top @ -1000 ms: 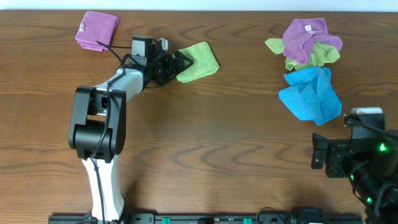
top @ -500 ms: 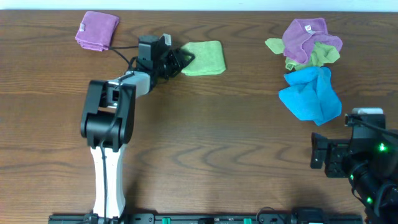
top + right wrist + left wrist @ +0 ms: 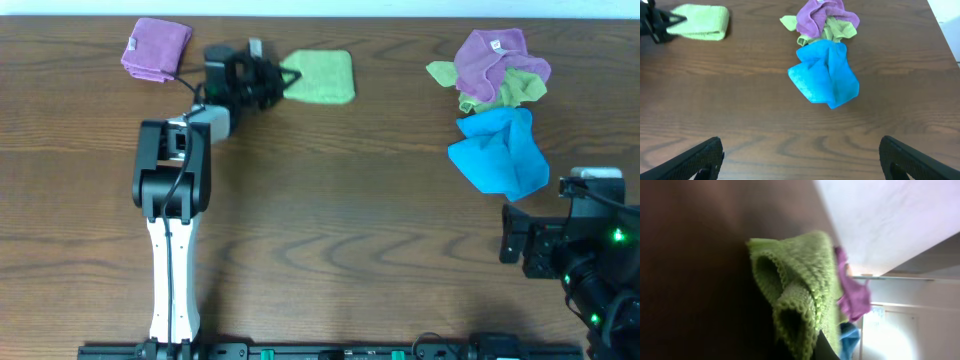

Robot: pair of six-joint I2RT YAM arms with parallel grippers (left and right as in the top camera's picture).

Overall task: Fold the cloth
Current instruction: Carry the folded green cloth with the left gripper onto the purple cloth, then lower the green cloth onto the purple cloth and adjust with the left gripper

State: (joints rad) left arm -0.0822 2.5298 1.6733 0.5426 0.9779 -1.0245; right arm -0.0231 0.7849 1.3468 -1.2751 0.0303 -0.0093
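Observation:
The green cloth [image 3: 322, 77] lies folded near the table's far edge, left of centre. It also shows in the right wrist view [image 3: 700, 21]. My left gripper [image 3: 282, 78] is at the cloth's left edge and shut on it. In the left wrist view the cloth [image 3: 800, 280] bunches in thick folds right at the gripper [image 3: 812, 352], with one dark fingertip [image 3: 821, 349] pressed on its hem. My right gripper [image 3: 800, 160] is open over bare wood at the front right [image 3: 512, 240], with nothing between its fingers [image 3: 700, 157].
A folded purple cloth [image 3: 157, 48] lies at the far left, close behind the left arm. At the far right lies a heap of purple and green cloths [image 3: 490, 65], with a crumpled blue cloth [image 3: 500, 150] just in front of it.
The left gripper has gone from open to shut at the green cloth's edge. It moved toward the far edge, and the cloth swung round with it to lie square.

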